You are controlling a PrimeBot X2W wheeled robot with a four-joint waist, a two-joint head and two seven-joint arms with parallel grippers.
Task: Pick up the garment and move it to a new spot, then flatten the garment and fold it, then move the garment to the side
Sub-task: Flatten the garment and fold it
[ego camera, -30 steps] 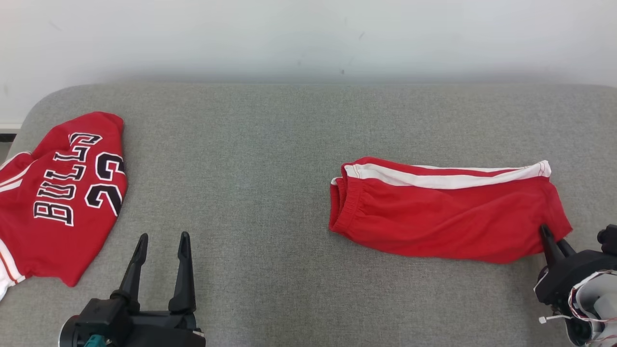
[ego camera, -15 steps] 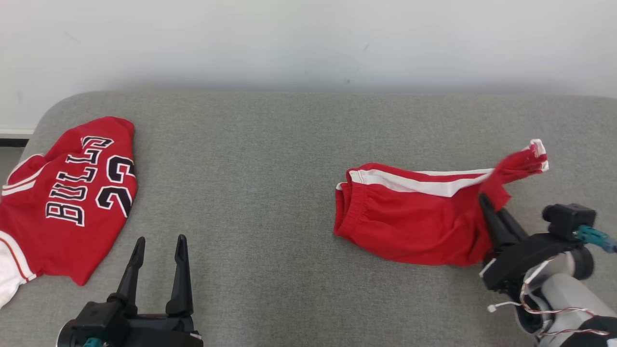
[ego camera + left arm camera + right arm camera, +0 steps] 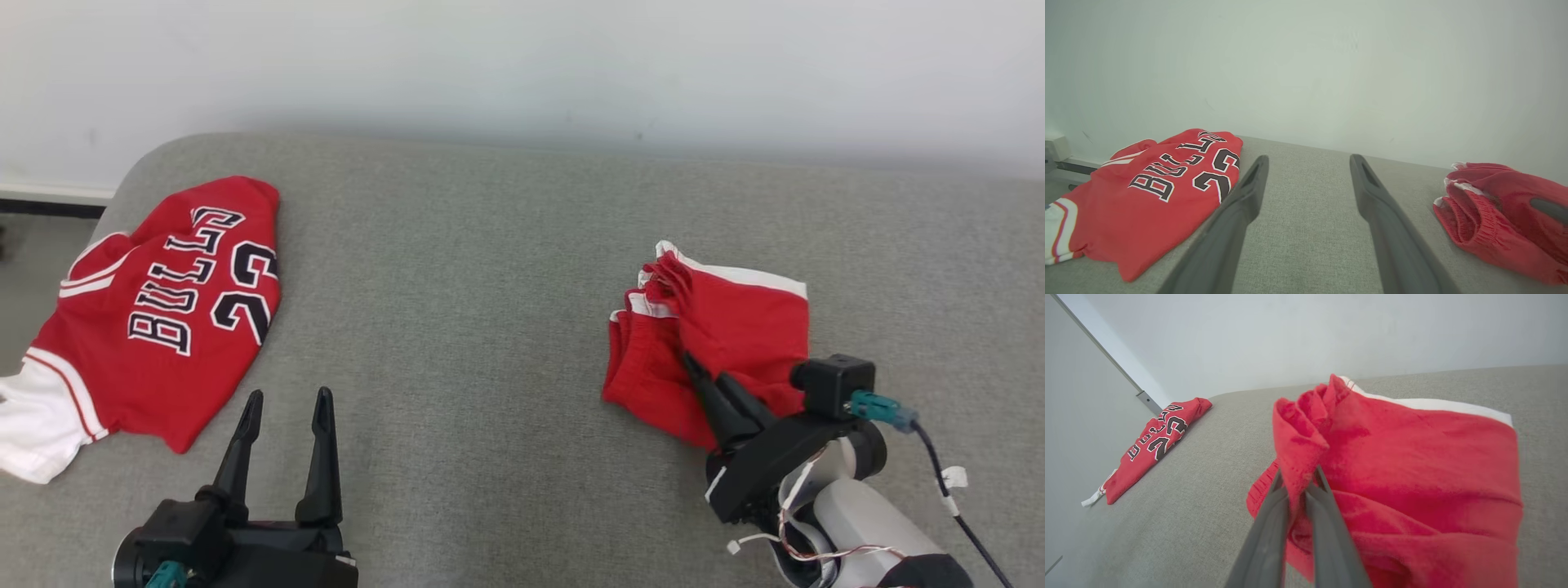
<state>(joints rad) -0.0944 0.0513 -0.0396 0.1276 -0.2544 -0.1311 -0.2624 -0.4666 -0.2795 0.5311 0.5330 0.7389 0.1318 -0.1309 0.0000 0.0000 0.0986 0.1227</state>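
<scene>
1. The right hand [image 3: 704, 367], its fingers clamped together on the leg-hem edge of the red shorts [image 3: 735, 318], has swept that hem from the right end of the garment over to the left. It now holds the hem above the elastic waistband.
2. A second ago the shorts lay stretched full length from left to right. Now they sit doubled over, about half as long, on the right part of the grey padded surface [image 3: 457, 327], with the white side stripe along the far edge.
3. The head view has also swung during that second, so the apparent drift of everything else is the camera's and not the things' own.
4. Judged from this, the fold is nearly made. The carried edge is bunched and ruffled in the grip rather than laid flat, so it probably needs lowering and smoothing before release. The move to the side is not yet begun.
5. The left hand [image 3: 289, 394] rests at the near edge with its fingers wide apart and nothing between them, well apart from the shorts.
6. A red "BULLS 23" jersey [image 3: 171, 327] lies at the far left, well apart from the work.
7. Nothing lies between the hands and the shorts. The likeliest trouble is the gathered hem springing back once the grip lets go.
</scene>
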